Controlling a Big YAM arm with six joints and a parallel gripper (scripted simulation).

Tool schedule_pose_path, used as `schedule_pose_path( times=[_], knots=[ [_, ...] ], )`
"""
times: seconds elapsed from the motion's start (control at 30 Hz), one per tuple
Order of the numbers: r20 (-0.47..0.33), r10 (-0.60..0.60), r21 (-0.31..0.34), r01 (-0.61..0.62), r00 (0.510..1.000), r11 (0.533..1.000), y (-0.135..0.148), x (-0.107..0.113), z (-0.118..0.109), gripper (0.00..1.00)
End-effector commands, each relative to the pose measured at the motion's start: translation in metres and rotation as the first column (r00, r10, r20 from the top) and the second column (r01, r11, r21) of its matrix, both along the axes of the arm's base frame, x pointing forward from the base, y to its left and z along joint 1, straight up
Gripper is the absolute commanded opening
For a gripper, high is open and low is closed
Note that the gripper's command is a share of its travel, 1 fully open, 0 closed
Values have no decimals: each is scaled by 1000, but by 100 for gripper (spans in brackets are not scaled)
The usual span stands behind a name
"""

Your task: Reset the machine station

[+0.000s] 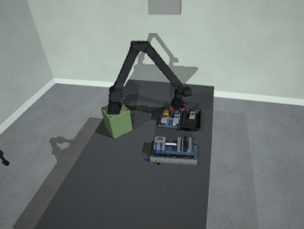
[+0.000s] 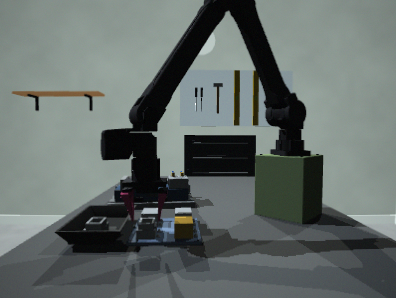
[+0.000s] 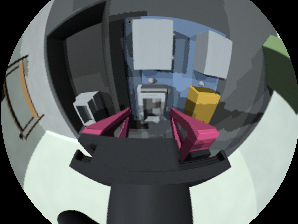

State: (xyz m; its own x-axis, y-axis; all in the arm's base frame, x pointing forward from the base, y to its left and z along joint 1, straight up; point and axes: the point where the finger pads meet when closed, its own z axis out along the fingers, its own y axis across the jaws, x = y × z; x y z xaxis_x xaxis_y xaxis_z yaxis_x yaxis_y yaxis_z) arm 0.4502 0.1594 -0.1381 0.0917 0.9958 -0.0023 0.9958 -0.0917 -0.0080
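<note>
The arm's hand (image 2: 145, 204) hangs over the infeed plate (image 2: 196, 239), its pink fingers spread partway on either side of a pocketed part (image 2: 148, 223) and gripping nothing. A brass blank (image 2: 183, 225) sits just beside that part on the plate, with two gray blanks (image 3: 154, 44) lying farther along it. A second pocketed part (image 2: 97, 222) rests in the black tray (image 2: 70, 235) alongside. The vise (image 1: 192, 148) stands apart on the desk (image 1: 115, 184)
</note>
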Motion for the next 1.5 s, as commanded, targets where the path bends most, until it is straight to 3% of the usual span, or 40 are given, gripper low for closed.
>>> schedule_pose_path(
  times=[0.0,1.47],
  knots=[
    [13,0,3,0,1000,1000,6,7,-3,64],
    [22,0,7,0,1000,1000,7,12,-9,64]
  ],
)
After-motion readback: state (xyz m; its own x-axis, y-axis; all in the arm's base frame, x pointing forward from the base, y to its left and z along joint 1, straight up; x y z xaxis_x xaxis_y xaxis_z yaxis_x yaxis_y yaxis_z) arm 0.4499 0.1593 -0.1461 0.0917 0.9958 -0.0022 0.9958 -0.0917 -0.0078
